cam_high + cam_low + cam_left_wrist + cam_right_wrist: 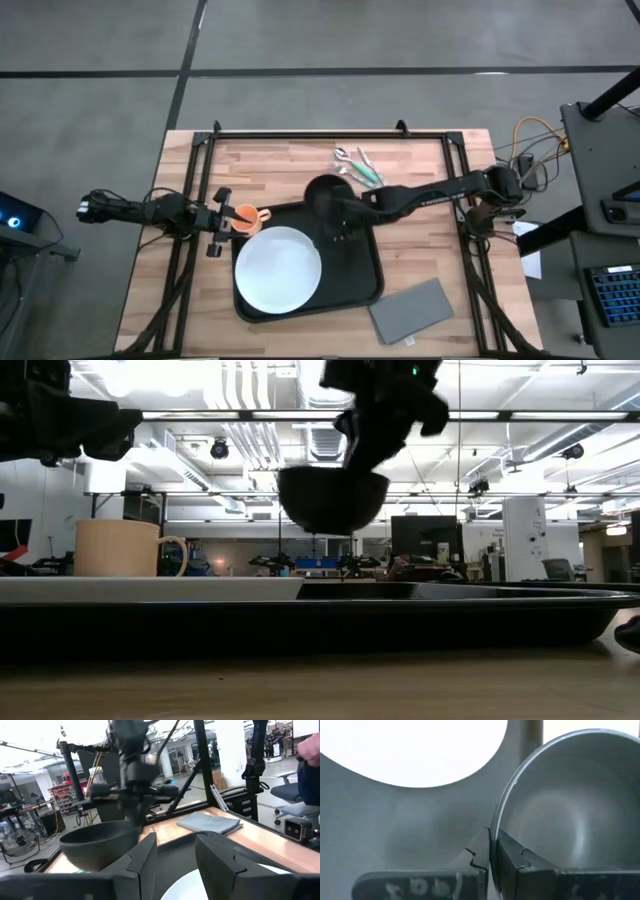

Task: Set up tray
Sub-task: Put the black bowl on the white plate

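Right gripper (491, 857) clenched on the rim of a dark bowl (327, 194), one finger inside the wall, one outside, jaws nearly closed with only the thin rim between. Bowl held in the air, clear of the tray (365, 285) below it, as the low view shows; bowl tilted slightly.

Left gripper (216, 222) parted, fingers (145, 865) a little apart with nothing between them, hovering just beside an orange mug (244, 218) at the tray's near-left corner. Cannot tell from above whether mug sits on the tray or on the desk (420, 250).

Right gripper's fingertips hidden under the arm in the high view; bowl blurred in the left wrist view.

Tray lying flat on the desk beneath the right gripper. In it: a white plate (278, 268), below and to the left of the held bowl. Grey napkin (412, 308) on the desk just past the tray's corner. Cutlery (358, 165) on the desk behind the bowl, a spoon among it.
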Action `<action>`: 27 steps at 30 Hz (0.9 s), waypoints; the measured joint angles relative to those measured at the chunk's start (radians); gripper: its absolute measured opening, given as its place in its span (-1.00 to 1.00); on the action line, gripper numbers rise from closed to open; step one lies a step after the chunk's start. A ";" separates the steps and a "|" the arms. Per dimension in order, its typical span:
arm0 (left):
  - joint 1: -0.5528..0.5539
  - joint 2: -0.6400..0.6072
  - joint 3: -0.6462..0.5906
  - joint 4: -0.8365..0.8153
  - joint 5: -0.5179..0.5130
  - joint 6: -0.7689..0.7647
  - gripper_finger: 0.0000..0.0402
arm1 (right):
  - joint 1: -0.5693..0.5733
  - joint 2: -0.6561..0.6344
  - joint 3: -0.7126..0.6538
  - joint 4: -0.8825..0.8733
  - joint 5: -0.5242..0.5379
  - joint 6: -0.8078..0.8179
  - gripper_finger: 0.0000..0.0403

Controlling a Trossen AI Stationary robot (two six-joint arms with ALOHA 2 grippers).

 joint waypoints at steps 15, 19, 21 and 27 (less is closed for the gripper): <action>0.000 0.008 0.000 0.000 0.000 0.000 -0.42 | 0.055 0.117 0.094 0.131 -0.243 -0.158 -0.96; 0.000 0.014 0.000 0.000 -0.001 0.000 -0.42 | 0.067 0.137 0.121 0.133 -0.248 -0.189 -0.96; 0.000 0.015 0.000 -0.001 0.000 0.000 -0.42 | 0.074 0.159 0.138 0.137 -0.259 -0.199 -0.96; 0.000 0.021 0.000 0.000 0.000 0.000 -0.42 | 0.101 0.255 0.226 0.121 -0.344 -0.299 -0.96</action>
